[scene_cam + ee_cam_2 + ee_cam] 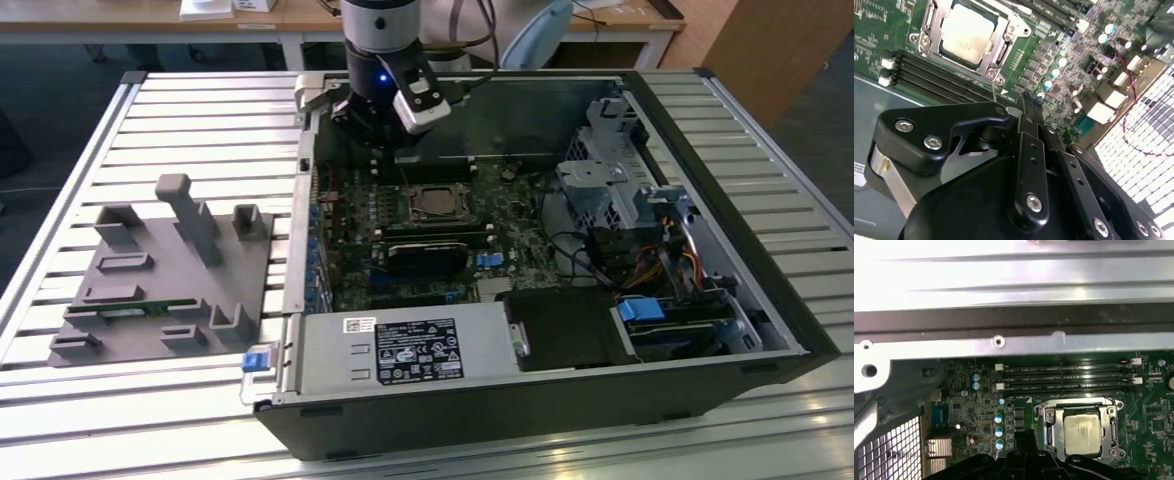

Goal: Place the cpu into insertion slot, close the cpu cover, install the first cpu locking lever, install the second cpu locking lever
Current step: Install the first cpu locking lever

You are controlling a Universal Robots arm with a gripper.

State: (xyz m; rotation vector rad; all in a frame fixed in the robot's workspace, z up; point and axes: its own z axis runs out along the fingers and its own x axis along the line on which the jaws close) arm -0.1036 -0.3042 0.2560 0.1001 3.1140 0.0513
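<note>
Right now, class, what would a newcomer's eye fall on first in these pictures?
The open computer case lying on the slatted table, its green motherboard exposed. In both wrist views, the pale cpu sits in the insertion slot, framed by the silver cpu cover. The black pincer hangs beside the socket, over the memory slots.

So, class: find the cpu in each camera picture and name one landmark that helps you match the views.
Exterior view: the cpu sits mid-motherboard, below the gripper.
Second wrist view: cpu under the cpu cover, above the black linkage.
First wrist view: cpu beside the blue capacitors.
Shared landmark: the long black memory slots alongside it.
</note>
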